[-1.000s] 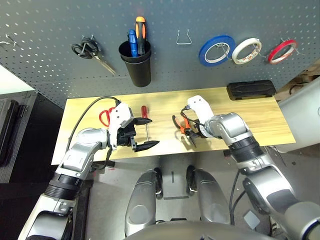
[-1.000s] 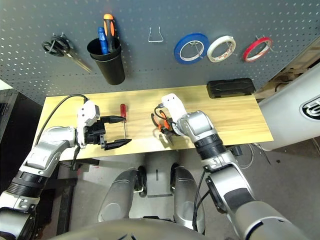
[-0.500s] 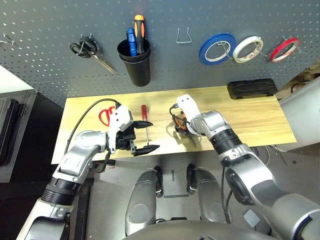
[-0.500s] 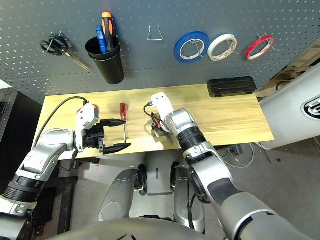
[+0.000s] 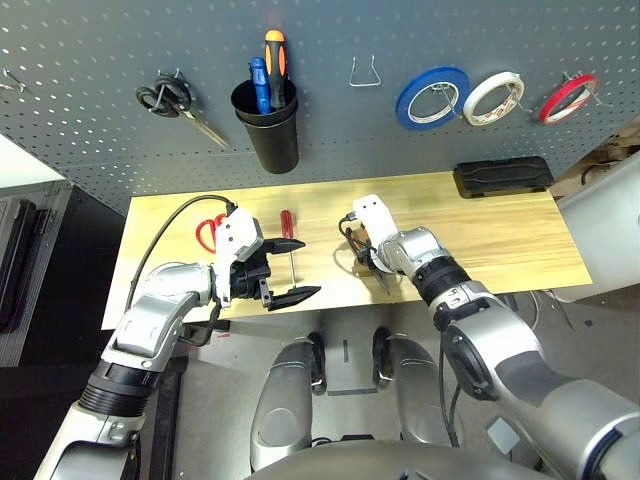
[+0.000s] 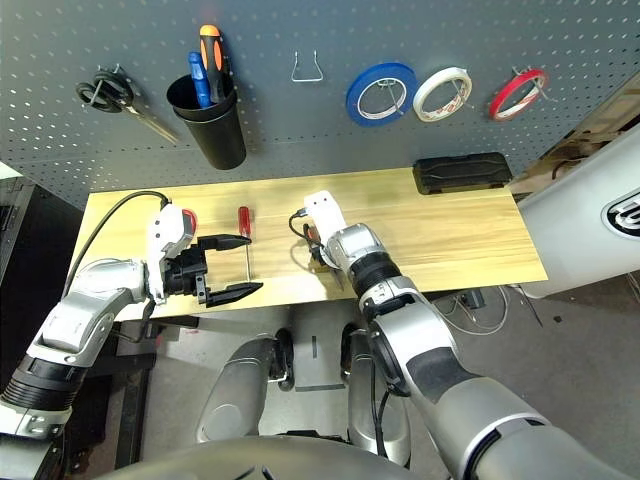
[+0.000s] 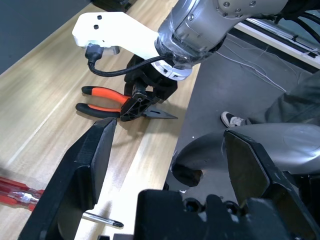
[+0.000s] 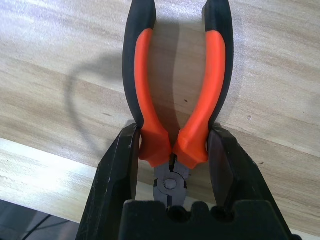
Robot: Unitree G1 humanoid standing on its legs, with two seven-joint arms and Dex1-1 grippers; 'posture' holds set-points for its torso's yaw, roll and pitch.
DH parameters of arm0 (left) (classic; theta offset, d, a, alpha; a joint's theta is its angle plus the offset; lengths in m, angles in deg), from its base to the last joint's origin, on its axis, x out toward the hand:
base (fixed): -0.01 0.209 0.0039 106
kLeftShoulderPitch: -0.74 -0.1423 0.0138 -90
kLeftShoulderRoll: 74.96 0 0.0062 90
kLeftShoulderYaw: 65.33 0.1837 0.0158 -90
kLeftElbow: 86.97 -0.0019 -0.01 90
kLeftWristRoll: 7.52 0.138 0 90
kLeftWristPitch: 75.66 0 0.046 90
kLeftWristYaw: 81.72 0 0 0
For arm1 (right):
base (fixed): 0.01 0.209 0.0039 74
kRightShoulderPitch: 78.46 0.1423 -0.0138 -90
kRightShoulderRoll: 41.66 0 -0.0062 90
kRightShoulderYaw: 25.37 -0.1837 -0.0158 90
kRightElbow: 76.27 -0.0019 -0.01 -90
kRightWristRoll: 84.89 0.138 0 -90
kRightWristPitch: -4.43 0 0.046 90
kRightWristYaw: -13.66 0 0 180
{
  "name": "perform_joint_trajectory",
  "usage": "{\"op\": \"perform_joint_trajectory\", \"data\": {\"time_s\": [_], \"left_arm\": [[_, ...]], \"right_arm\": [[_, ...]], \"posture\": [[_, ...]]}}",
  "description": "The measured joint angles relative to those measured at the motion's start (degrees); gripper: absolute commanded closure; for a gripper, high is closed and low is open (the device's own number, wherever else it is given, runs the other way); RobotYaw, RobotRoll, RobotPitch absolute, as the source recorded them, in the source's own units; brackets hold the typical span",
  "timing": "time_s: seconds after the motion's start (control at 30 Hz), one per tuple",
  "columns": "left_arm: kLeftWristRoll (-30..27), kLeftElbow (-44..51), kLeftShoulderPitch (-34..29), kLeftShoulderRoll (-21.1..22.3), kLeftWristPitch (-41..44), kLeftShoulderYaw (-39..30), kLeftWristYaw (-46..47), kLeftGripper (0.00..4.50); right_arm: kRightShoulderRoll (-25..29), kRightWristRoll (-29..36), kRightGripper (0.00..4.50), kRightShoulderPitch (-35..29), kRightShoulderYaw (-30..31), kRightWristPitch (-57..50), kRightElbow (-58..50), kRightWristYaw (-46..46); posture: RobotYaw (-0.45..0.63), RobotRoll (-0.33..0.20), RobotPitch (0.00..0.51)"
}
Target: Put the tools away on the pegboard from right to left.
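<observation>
Clearly the risk sat with the right gripper (image 8: pixel 171 150), which had its 2 fingers (image 8: pixel 118 165) pressed against the outsides of the pliers (image 8: pixel 175 95), low on the orange handles right beside the pivot. The pliers lay flat on the wooden table (image 5: pixel 500 235), near its middle, handles pointing toward the pegboard (image 5: pixel 90 90). The hold looked closed on the tool but very close to the joint, so I judged that a lift could let the long handles swing or droop, and the smooth tapered grips could slide out between the fingers. A squeeze there could also scissor the handles together and shift the tool.

The bare wire hook (image 5: pixel 367 72) on the pegboard, left of the blue tape roll (image 5: pixel 433 97), seemed the likely home; a tilted tool could miss it or knock that roll. The red tape ring (image 5: pixel 566 98) already hung at the far right.

The left gripper (image 5: pixel 288 268) hovered wide open and empty high above the screwdriver (image 5: pixel 290 247), with the red scissors (image 5: pixel 210 232) further left. A small drift could not nudge the screwdriver toward the near edge.
</observation>
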Motion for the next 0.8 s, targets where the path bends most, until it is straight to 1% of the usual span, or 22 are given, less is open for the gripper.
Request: {"op": "perform_joint_trajectory", "data": {"time_s": [0.13, 0.2, 0.43, 0.57, 0.63, 0.67, 0.8], "left_arm": [[-0.09, 0.11, -0.05, 0.01, 0.39, -0.44, 0.21, 0.0], [-0.12, 0.12, -0.01, -0.03, 0.42, -0.45, 0.21, 0.0], [-0.52, -0.17, 1.75, -0.2, -0.08, -0.53, -0.26, 0.0], [-1.88, -0.23, 3.95, 0.01, -0.54, -1.94, -0.94, 0.0], [-2.57, -0.17, 4.78, 0.07, -0.67, -3.3, -0.9, 0.0], [-2.84, -0.14, 5.3, 0.04, -0.68, -3.64, -0.83, 0.0], [-4.75, 1.17, 5.46, -0.6, -0.33, -5.77, 0.98, 0.0]], "right_arm": [[0.74, 0.23, 2.41, -0.18, -0.81, 0.68, -0.27, -0.33], [1.62, 0.19, 2.41, -1.4, -0.31, 0.52, -2.99, -1.57], [9.23, 1.14, 2.41, -9.65, 3.14, -4.81, -29.85, -10.99], [16.26, 3.91, 2.41, -15.61, 4.78, -6.42, -45.59, -18.7], [18.44, 5.69, 2.41, -16.78, 4.36, -5.89, -50.14, -21.66], [19.28, 6.68, 2.41, -17.18, 3.79, -4.34, -51.99, -23.04], [21.39, 10.5, 2.41, -17.78, 0.37, 2.2, -57.71, -27.07]], "posture": [[0.04, 0.0, 0.261], [0.03, 0.0, 0.261], [0.02, 0.0, 0.24], [0.01, 0.0, 0.23], [0.01, 0.0, 0.23], [0.01, 0.0, 0.222], [0.01, 0.0, 0.221]]}}
